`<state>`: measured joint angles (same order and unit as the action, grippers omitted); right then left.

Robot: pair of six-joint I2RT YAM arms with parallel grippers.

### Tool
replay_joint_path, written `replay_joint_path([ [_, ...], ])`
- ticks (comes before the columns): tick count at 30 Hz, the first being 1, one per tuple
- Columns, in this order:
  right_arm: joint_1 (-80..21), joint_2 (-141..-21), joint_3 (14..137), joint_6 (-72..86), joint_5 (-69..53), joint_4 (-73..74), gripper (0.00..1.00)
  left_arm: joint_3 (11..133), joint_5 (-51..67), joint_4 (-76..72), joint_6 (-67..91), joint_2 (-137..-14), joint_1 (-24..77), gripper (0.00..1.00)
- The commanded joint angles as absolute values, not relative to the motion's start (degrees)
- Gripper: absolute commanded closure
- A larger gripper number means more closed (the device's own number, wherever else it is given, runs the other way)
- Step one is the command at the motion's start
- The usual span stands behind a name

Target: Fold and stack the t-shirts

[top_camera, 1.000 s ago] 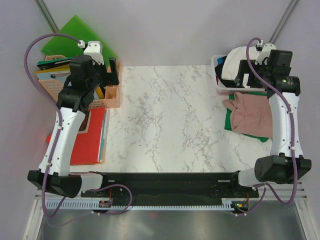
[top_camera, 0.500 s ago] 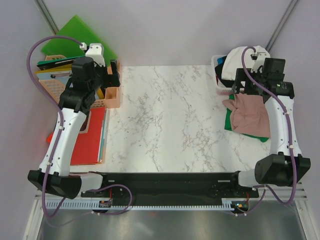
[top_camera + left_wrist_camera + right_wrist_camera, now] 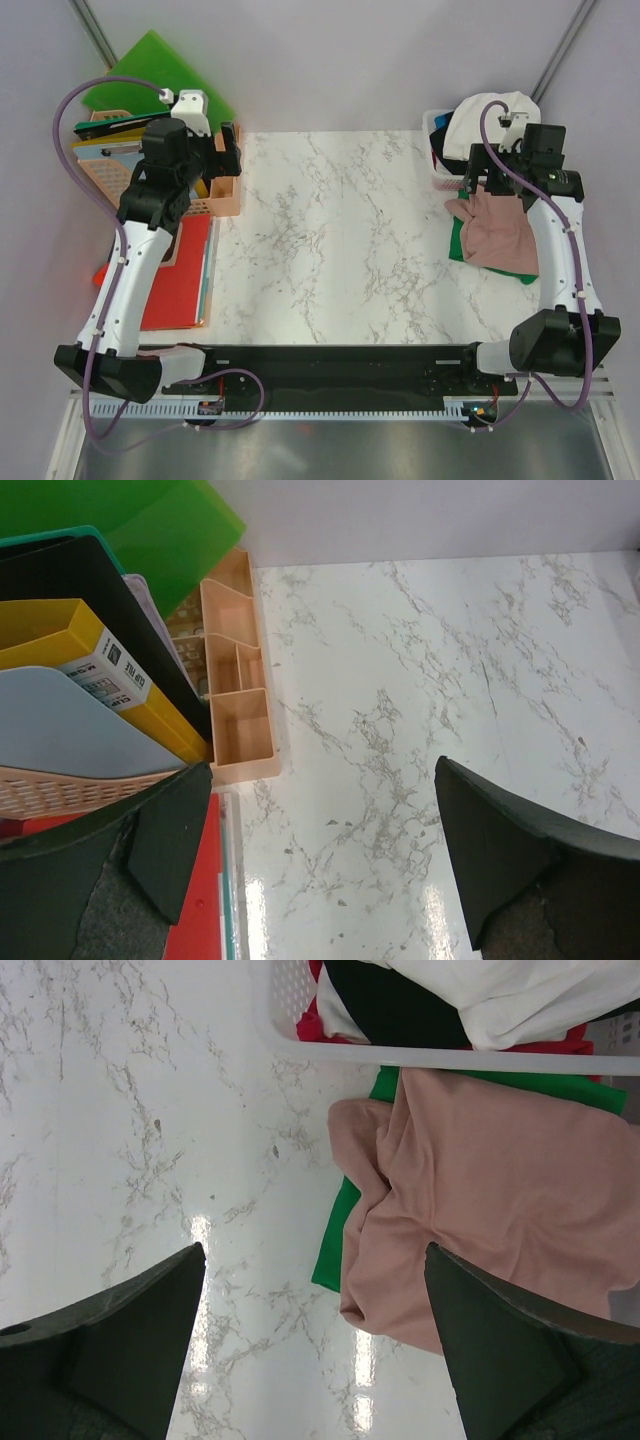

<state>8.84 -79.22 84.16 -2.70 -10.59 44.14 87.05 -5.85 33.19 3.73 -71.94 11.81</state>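
Marble table [image 3: 330, 250] | white basket [image 3: 450, 1057]: white, black t-shirts [image 3: 520, 995] | peach rack [image 3: 60, 790]: folders [image 3: 60, 720]

The worktop [image 3: 120, 1160] is smooth, glossy, marble-patterned and catches lamp glare. At right in the right wrist view, the pink t-shirt [image 3: 480, 1190] is soft, matt, creased cloth, as is the green t-shirt [image 3: 335, 1250] under it. The basket [image 3: 400, 1057] is white perforated plastic, holding white cloth [image 3: 520, 1000] and black cloth [image 3: 400, 1005]. At upper left in the left wrist view, the peach organiser [image 3: 235, 695] is smooth plastic and the green folder [image 3: 150, 530] is shiny and translucent. The fingers [image 3: 500, 850] are matt black.
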Motion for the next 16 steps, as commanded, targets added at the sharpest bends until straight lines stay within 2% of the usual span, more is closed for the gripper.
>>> replay_joint_path([
  [1,8.6,-77.6,83.1,-1.9,-10.6,41.9,0.02,85.2,-4.8,30.0,5.5,-69.9,11.6,0.00],
  [11,8.7,-77.2,81.6,-2.1,-9.8,41.6,0.02,82.1,-2.0,26.9,0.1,-68.8,11.6,0.00],
  [16,8.6,-75.6,78.8,-1.8,-10.8,39.5,0.02,75.1,-5.5,17.4,-2.9,-65.3,11.6,0.00],
])
